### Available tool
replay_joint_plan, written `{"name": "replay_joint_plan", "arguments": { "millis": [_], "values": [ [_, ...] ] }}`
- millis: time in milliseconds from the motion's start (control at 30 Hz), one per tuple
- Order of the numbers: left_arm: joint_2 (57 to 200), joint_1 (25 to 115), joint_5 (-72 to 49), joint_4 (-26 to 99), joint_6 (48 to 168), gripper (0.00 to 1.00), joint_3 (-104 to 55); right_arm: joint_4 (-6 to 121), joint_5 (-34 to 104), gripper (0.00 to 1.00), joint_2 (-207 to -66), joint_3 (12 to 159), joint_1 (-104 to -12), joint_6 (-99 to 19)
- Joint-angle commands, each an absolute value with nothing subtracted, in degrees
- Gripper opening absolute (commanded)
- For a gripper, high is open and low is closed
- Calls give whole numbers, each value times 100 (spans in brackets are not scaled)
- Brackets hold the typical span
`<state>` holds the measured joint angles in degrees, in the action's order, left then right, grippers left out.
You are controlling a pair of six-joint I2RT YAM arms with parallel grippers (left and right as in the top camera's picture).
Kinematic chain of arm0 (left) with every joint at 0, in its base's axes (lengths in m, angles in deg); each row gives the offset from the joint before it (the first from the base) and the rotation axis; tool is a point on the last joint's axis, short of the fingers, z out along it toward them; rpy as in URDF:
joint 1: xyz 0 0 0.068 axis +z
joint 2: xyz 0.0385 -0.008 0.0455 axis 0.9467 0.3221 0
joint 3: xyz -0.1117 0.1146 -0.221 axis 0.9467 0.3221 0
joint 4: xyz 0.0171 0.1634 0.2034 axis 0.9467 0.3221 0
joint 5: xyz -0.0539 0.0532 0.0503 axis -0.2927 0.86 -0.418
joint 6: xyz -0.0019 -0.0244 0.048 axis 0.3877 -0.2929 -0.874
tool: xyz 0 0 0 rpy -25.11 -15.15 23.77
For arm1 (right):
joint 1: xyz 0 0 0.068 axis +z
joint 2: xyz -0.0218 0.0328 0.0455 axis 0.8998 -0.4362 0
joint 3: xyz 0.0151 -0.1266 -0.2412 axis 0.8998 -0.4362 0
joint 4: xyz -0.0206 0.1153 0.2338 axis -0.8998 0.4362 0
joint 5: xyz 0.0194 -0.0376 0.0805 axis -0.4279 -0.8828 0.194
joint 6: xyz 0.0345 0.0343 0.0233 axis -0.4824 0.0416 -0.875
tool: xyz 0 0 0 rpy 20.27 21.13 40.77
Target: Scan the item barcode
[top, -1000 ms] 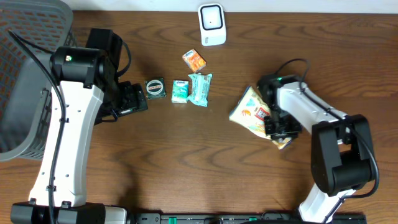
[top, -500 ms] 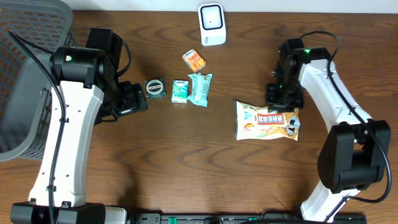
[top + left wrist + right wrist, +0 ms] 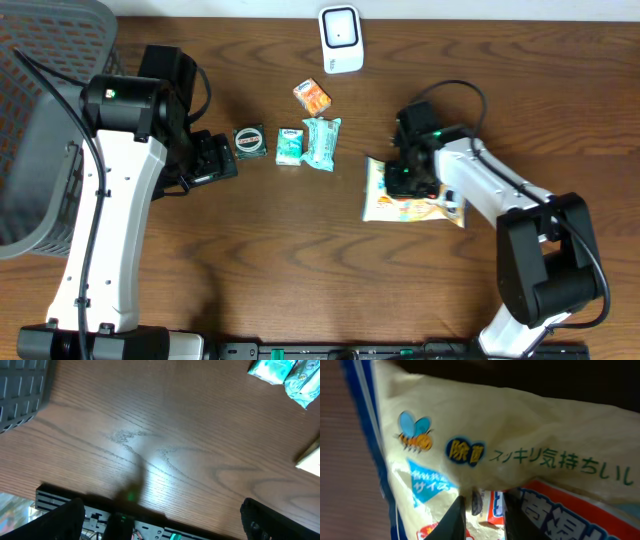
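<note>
- Cream plastic, printed with a bee and blue lettering: the pack of wet wipes fills my right wrist view. My right gripper (image 3: 482, 510) is part open over it, fingertips (image 3: 454, 517) almost together.
- From overhead, the pack sits right of centre on the wooden table (image 3: 300, 260).
- My left gripper (image 3: 162, 520) hangs over bare wood, spread wide, grasping nothing.
- Near it lie a square tin (image 3: 249, 142), two teal packets (image 3: 310, 144) and an orange packet (image 3: 312, 96).
- Farthest back stands the white scanner (image 3: 341, 40), well apart from the pack. A grey basket (image 3: 30, 150) sits far left.
</note>
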<state>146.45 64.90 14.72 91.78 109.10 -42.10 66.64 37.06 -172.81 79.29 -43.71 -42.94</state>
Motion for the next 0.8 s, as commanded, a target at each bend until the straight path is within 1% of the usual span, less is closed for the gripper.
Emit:
{"name": "replay_joint_plan", "arguments": {
  "millis": [0, 100, 133, 200, 333, 433, 533, 600, 767],
  "values": [
    [14667, 6503, 1544, 9194, 10923, 98, -4203, 6537, 4377, 23, -17489, 8036, -3936, -4373],
    [14667, 6503, 1544, 9191, 10923, 98, -4203, 6799, 4370, 24, -17489, 8681, -3829, -4233],
    [14667, 6503, 1544, 9194, 10923, 98, -4203, 7201, 4349, 24, -17489, 9271, -3860, -4139],
    [14667, 6503, 1544, 9194, 10923, 98, -4203, 7693, 4202, 24, -17489, 9769, -3912, -4034],
    [14667, 6503, 1544, 9194, 10923, 98, -4203, 8889, 3208, 21, -17489, 10462, -4037, -4032],
    [14667, 6503, 1544, 9194, 10923, 98, -4203, 9411, 2795, 19, -17489, 10447, -4102, -4034],
    [14667, 6503, 1544, 9194, 10923, 98, -4203, 9455, 2642, 19, -17495, 10137, -4133, -4041],
    [14667, 6503, 1544, 9194, 10923, 98, -4203, 9302, 2478, 19, -17504, 9822, -4133, -4189],
    [14667, 6503, 1544, 9191, 10923, 97, -4203, 8539, 1846, 24, -17506, 8784, -4177, -4567]
  ]
}}
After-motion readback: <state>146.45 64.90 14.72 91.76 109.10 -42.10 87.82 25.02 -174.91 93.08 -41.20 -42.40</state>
